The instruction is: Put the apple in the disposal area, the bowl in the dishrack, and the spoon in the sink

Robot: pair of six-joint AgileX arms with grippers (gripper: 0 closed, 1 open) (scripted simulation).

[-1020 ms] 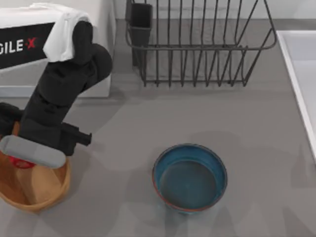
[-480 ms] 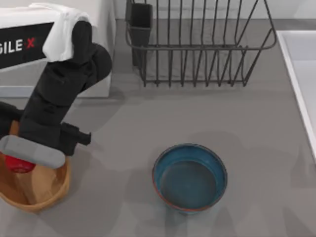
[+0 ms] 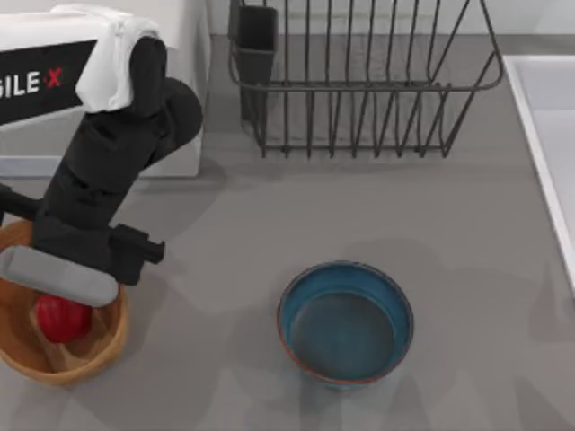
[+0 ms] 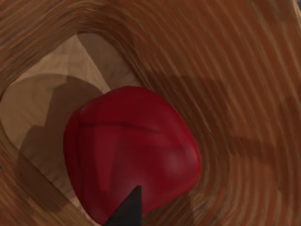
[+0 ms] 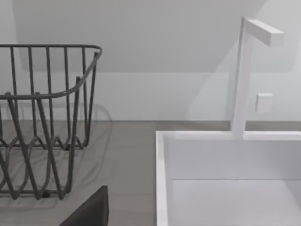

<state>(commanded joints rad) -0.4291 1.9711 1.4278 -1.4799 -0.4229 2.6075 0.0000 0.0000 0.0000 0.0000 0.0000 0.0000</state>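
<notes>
The red apple (image 3: pixel 63 317) lies loose inside the tan woven disposal area (image 3: pixel 110 346) at the table's front left; the left wrist view has the apple (image 4: pixel 129 155) resting on the basket's floor. My left gripper (image 3: pixel 56 280) hovers just above it, open, with one dark fingertip (image 4: pixel 128 211) clear of the fruit. The blue bowl (image 3: pixel 346 325) stands upright at the front middle. The wire dishrack (image 3: pixel 359 87) is at the back, and the sink (image 3: pixel 537 117) runs along the right edge. The spoon is out of view. A dark part of my right gripper (image 5: pixel 89 212) sits near the sink (image 5: pixel 162 179).
A white microwave (image 3: pixel 184 54) stands at the back left, behind my left arm. The dishrack's dark utensil cup (image 3: pixel 256 36) is at its back left corner. A white faucet (image 5: pixel 244 75) rises behind the sink. Bare grey tabletop lies between bowl and rack.
The apple has dropped from under my left gripper into the basket and now lies lower and in plain sight. The left arm has edged slightly up and back.
</notes>
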